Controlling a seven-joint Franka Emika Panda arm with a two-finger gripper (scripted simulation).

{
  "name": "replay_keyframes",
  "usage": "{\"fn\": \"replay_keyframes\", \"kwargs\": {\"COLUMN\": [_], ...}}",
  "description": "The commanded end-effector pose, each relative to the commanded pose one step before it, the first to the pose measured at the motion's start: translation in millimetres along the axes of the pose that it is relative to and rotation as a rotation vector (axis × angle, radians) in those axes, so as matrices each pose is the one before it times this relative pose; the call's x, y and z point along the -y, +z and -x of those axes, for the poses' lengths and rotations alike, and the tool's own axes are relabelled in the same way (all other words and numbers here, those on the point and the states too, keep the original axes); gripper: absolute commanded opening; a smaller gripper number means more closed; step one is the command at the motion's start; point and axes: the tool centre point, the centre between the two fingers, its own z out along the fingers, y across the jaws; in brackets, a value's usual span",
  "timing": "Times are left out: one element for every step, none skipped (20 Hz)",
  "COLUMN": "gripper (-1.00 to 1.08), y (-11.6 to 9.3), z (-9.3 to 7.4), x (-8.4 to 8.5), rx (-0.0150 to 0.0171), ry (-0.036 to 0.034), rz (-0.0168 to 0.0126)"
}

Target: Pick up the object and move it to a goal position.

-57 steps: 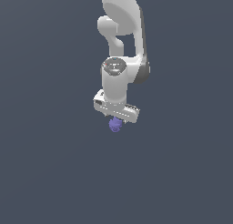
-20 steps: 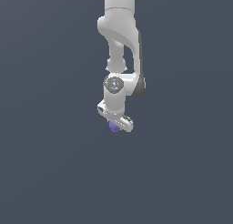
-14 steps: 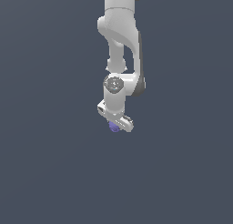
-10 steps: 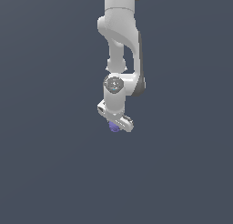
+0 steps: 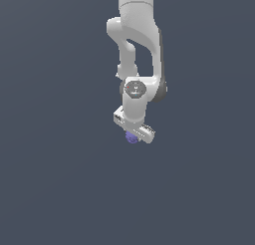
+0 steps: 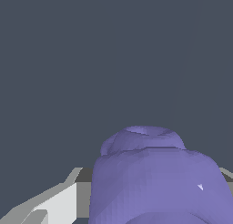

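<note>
A white robot arm [image 5: 134, 50] is holding a small purple lump [image 5: 131, 137] in its gripper [image 5: 133, 134], clamped between the fingers. The pickup looks done; no goal marker is showing, so carrying it there seems left

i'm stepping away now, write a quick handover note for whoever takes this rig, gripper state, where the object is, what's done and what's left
Gripper: the white two-finger gripper is shut on the small purple-lavender lumpy blob; in the wrist view the blob fills the space right at the fingers.
Object: held under the gripper, over the plain dark grey surface; whether it is clear of the surface cannot be told from these views.
Done: the grasp.
Left: carry the blob to the goal position. No goal marker shows in either view, so confirm the target before moving.
</note>
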Motion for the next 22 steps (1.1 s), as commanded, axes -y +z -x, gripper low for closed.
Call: {"fn": "replay_keyframes", "kwargs": {"gripper": [-1.00, -1.00, -1.00, -1.00, -1.00, -1.00, -1.00, -1.00, -1.00, -1.00, -1.00, -1.00, -1.00, -1.00, -1.00, -1.00, -1.00, -1.00, -1.00, -1.00, -1.00, -1.00], "y": [-9.84, -4.36, -5.03, -5.33, -5.54, -5.62, -5.06, -5.03, -4.69, -4.36, -4.01, -3.65, -3.28, -2.90, -2.22, -2.10, -1.69, -1.27, -0.86, -0.48, -0.19, -0.05], "z": [10.48, 4.85, 5.25, 5.54, 5.72, 5.77, 5.44, 5.08, 4.70, 4.31, 3.94, 3.57, 3.19, 2.79, 2.38, 1.96, 1.52, 1.08, 0.65, 0.29, 0.13, 0.00], "x": [16.53, 7.76, 8.41, 8.93, 9.28, 9.42, 9.04, 8.50, 8.00, 7.48, 6.93, 6.34, 5.72, 5.08, 4.50, 3.78, 3.12, 2.45, 1.77, 1.11, 0.62, 0.16], "rx": [-0.00045, 0.00003, 0.00000, 0.00000, 0.00000, 0.00000, -0.00002, 0.00000, 0.00000, 0.00000, 0.00000, 0.00000, 0.00000, 0.00000, 0.00067, 0.00000, 0.00000, 0.00000, 0.00000, 0.00000, 0.00052, 0.00000], "ry": [-0.00140, 0.00006, 0.00000, 0.00000, 0.00000, 0.00000, 0.00005, 0.00000, 0.00000, 0.00000, 0.00000, 0.00000, 0.00000, 0.00000, -0.00016, 0.00000, 0.00000, 0.00000, 0.00000, 0.00000, -0.00027, 0.00000], "rz": [-0.00074, 0.00069, 0.00000, 0.00000, 0.00000, 0.00000, 0.00069, 0.00000, 0.00000, 0.00000, 0.00000, 0.00000, 0.00000, 0.00000, 0.00004, 0.00000, 0.00000, 0.00000, 0.00000, 0.00000, -0.00036, 0.00000]}}
